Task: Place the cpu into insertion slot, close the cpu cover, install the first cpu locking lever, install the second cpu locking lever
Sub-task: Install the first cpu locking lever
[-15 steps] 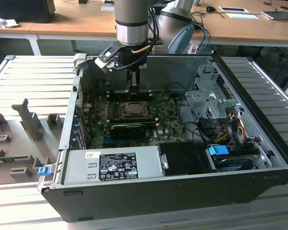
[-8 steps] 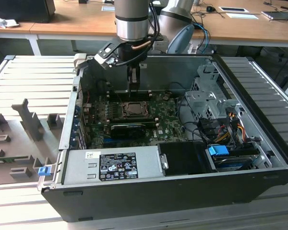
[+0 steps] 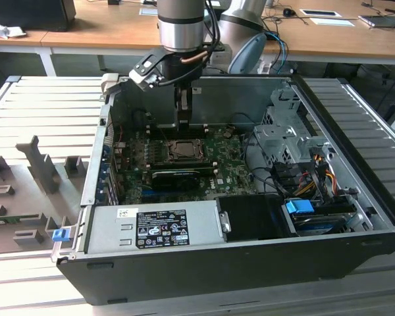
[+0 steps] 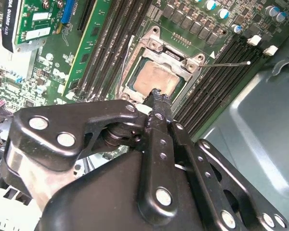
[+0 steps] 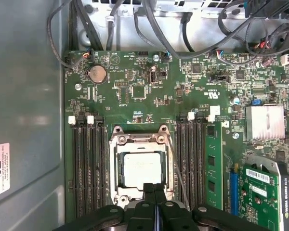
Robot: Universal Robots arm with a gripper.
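Observation:
The cpu [image 5: 142,169] [image 4: 156,79], a pale square chip, lies flat in the insertion slot [image 5: 116,179] on the green motherboard. The silver cpu cover [image 5: 140,140] [image 4: 176,54] lies down around it, and the chip shows through its cut-out. A thin wire lever [image 4: 231,63] [image 5: 176,168] angles away from the socket's side. My gripper [image 4: 159,94] [image 5: 154,187] [image 3: 183,122] hangs just above the chip's edge. It is shut, its black fingers pressed together with nothing between them. In the exterior view the socket [image 3: 183,150] sits directly below the gripper.
Black memory slots [image 5: 86,163] [image 5: 192,159] flank the socket on both sides. A green expansion card [image 5: 262,192] stands close by. Cables [image 5: 183,29] run over the board's far edge. The case wall [image 3: 250,82], drive cage [image 3: 283,138] and power supply [image 3: 155,227] enclose the board.

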